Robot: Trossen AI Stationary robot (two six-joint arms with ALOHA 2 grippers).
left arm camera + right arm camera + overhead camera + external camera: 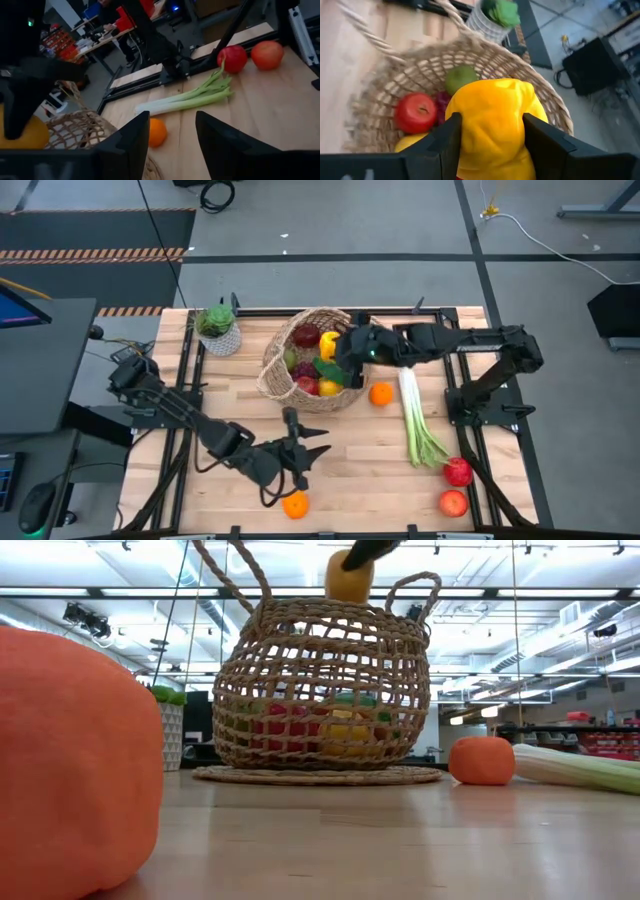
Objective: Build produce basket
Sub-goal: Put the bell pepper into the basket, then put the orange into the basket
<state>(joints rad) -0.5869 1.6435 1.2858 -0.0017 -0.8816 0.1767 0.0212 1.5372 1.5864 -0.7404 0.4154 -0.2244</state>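
Yellow produce (492, 120) in right claw (492, 131), over basket (547, 102)

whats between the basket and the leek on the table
One orange lies on the bare wood between the basket and the leek. It shows in the high view, and in the low view just beside the basket's base.

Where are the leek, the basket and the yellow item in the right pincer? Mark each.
leek (412, 412): high view, middle of the white stalk.
basket (300, 660): low view, woven front wall.
yellow item (492, 120): right wrist view, its front face between the right pincer's fingers.
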